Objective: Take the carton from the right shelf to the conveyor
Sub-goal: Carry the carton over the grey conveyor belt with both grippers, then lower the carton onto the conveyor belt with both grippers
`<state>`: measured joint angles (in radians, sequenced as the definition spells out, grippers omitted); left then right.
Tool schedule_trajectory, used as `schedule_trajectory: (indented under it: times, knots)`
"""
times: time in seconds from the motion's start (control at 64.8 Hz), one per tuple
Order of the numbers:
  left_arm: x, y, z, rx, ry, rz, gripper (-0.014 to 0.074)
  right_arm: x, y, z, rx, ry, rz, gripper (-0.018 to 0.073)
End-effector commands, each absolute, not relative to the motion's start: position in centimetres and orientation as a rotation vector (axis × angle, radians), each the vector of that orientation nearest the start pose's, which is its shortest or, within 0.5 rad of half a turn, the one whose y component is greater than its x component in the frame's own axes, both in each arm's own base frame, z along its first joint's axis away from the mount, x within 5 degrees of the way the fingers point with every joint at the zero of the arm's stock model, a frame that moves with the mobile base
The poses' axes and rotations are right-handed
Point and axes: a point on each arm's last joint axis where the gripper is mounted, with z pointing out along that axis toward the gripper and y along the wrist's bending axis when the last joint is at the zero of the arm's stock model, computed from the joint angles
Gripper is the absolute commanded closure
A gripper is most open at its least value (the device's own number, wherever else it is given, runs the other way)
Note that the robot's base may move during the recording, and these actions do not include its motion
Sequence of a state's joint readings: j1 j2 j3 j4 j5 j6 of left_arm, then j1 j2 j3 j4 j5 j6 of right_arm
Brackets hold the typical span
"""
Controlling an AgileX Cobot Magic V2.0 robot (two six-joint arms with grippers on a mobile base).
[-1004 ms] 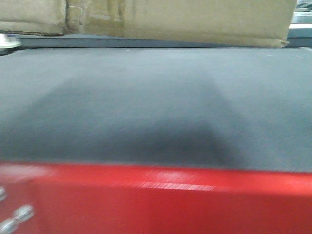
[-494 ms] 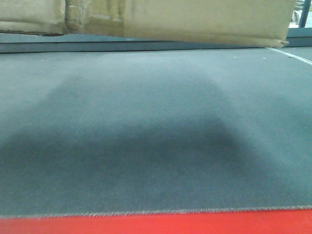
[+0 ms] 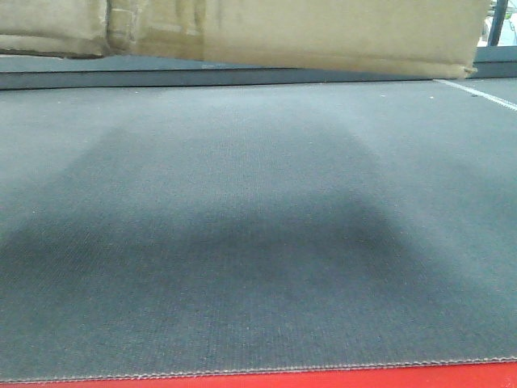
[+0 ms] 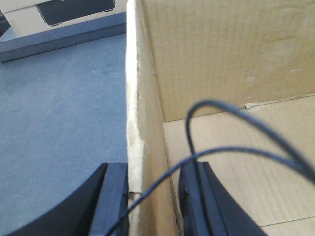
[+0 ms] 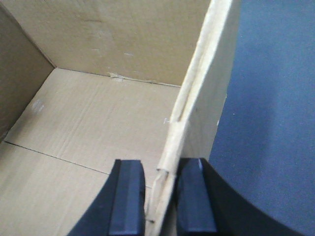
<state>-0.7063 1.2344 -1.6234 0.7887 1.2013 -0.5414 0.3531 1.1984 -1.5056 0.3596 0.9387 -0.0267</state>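
Dark conveyor (image 3: pixel 258 242) belt fills the front view. Left claw (image 4: pixel 153 209) and right claw (image 5: pixel 162 204) each pinch an opposite wall of the carton (image 3: pixel 323 36), which seems to hang above mid-belt. Lower both arms level and let go only once its bottom is flat.

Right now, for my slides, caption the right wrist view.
Right hand clamps the open carton's side wall, conveyor belt alongside.

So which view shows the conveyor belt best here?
The front-facing view: the conveyor fills the frame, with the red strip along its near edge. Each wrist view shows only a patch of it beside the carton wall.
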Motion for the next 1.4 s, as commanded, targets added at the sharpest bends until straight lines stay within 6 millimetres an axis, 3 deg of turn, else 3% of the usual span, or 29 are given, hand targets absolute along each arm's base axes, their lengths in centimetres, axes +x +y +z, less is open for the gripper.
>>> schedule_trajectory:
  times: [0.0, 0.818, 0.926, 1.112, 1.389]
  knots:
    - [19.6, -8.0, 50.8, 0.115, 1.957, 0.309, 0.0605, 20.8, 9.9, 48.1, -0.343, 2.040, 0.582, 0.0627]
    - [19.5, -8.1, 50.7, 0.115, 1.959, 0.306, 0.0605, 21.4, 9.9, 49.1, -0.295, 1.918, 0.584, 0.0627]
    - [19.7, -8.7, 50.5, 0.131, 1.974, 0.188, 0.0605, 21.7, 9.8, 48.8, -0.303, 1.931, 0.551, 0.0627]
    - [21.8, -8.7, 50.2, 0.054, 1.976, -0.093, 0.0605, 23.3, 9.6, 47.6, -0.324, 1.987, 0.435, 0.0627]
    - [28.2, -7.6, 46.5, -0.045, 2.094, -0.084, 0.0605, 28.2, 10.2, 43.6, -0.336, 2.119, 0.321, 0.0627]
